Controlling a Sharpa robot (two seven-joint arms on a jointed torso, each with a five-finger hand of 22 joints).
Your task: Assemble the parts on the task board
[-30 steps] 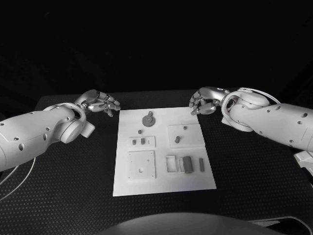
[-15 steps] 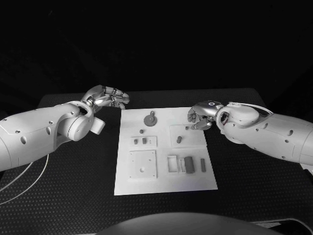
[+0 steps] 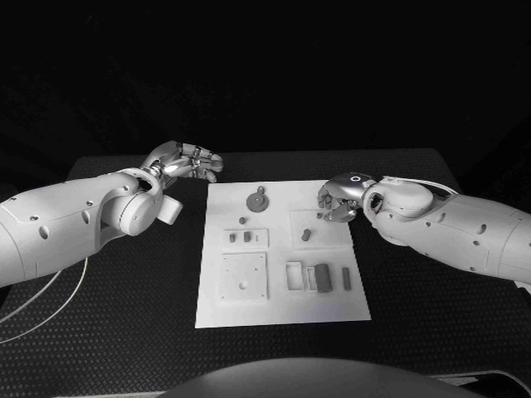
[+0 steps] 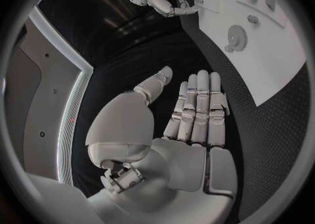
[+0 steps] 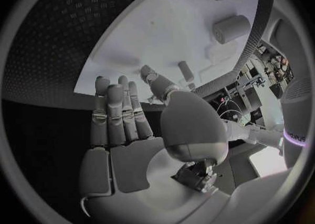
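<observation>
Head view: white task board (image 3: 278, 307) sat mid black table (image 3: 122, 332), grey parts (image 3: 319, 277) scattered across it, gear-like piece (image 3: 256, 202) near far end. Left hand (image 3: 184, 161) hung off board's far left corner, fingers part bent and close together, nothing held. Right hand (image 3: 338, 201) sat over board's right edge, fingers loosely spread, palm empty in wrist view.
</observation>
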